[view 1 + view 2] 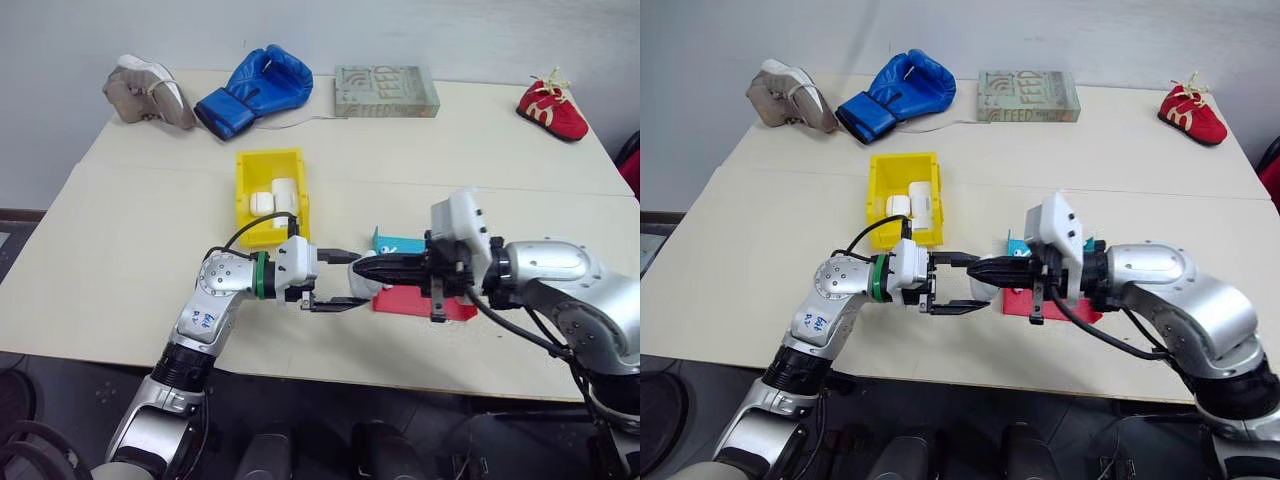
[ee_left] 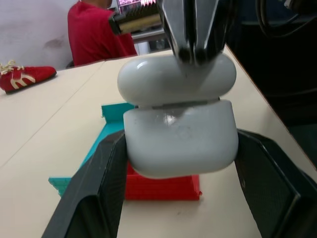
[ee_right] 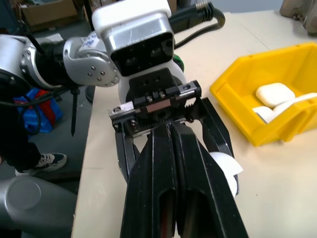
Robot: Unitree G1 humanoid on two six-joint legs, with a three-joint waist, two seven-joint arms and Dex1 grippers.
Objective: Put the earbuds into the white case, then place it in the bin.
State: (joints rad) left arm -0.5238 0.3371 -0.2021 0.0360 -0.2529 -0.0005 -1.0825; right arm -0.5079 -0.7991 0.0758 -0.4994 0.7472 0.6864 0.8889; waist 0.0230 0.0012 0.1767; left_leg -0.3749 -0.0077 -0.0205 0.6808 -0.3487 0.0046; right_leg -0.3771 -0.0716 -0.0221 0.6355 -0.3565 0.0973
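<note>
Up near the bench's [image 1: 120, 300] front edge, the left claw [image 1: 335, 281] squeezed the white case [image 2: 181, 136]; the right claw [image 1: 365, 270], pinched shut, pressed its lid, with the red-and-teal tray close by.

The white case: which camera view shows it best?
The left wrist view: the white case is near, between the left tool's fingers. Both eye views and the right wrist view show a sliver of it behind the tools.

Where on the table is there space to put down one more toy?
Bare tabletop lies left of the yellow bin, and a wide patch lies right of it, between the book and the red tray. It is crowded along the back edge: grey shoe, blue glove, book, red shoe.
</note>
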